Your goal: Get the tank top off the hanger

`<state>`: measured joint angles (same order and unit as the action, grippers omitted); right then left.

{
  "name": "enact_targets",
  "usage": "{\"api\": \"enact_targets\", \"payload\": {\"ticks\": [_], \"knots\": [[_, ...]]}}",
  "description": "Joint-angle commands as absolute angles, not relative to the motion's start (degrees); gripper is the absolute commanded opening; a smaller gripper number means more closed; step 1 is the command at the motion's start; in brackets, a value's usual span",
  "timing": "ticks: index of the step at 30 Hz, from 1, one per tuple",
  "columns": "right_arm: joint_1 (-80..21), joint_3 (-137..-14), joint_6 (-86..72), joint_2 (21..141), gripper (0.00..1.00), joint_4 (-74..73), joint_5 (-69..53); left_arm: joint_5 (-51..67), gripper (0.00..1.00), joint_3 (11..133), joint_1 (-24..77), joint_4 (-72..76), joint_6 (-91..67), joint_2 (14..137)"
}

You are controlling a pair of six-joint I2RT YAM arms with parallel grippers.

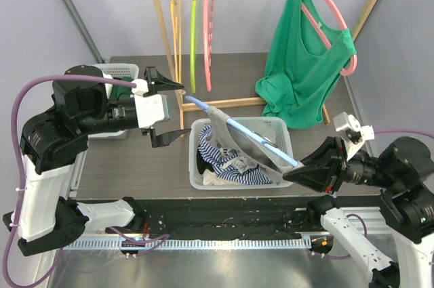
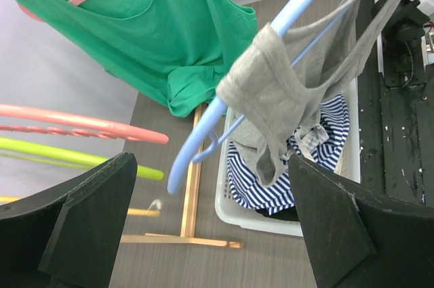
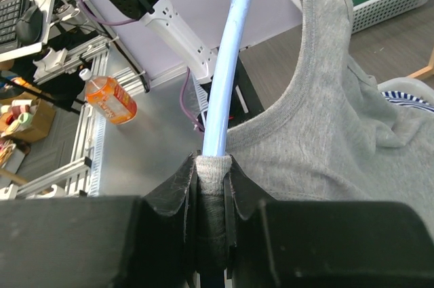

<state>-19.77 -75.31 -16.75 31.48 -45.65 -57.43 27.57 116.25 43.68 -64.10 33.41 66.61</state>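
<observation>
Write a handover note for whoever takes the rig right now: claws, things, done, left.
Claws: the right claw is shut on one end of the hanger, with tank top fabric pinched in with it. The left claw is open and empty, near the hanger's free shoulder end.
Things: the hanger is held aslant over the basket, with the tank top draped on it.
Done: hanger gripped and presented to the left claw.
Left: likely take the tank top with the left claw, pull it off the hanger, and free the pinched strap.
</observation>
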Motion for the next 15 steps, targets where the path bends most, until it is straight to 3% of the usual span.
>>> {"api": "enact_targets", "payload": {"ticks": [1,10,15], "knots": [[-19.95,-76.55,-12.23,36.64,0.01,-45.77,-62.22,30.67,1.00,116.38,43.24,-63.37,32.96,66.27],[-19.95,-79.01,-10.63,43.50,0.01,-41.84,-66.44,42.35,1.00,111.02,43.33,-65.65,30.14,68.03],[-20.04,-79.28,-10.37,45.00,0.01,-40.17,-68.29,42.37,1.00,108.11,43.24,-64.52,31.46,68.46]]}}
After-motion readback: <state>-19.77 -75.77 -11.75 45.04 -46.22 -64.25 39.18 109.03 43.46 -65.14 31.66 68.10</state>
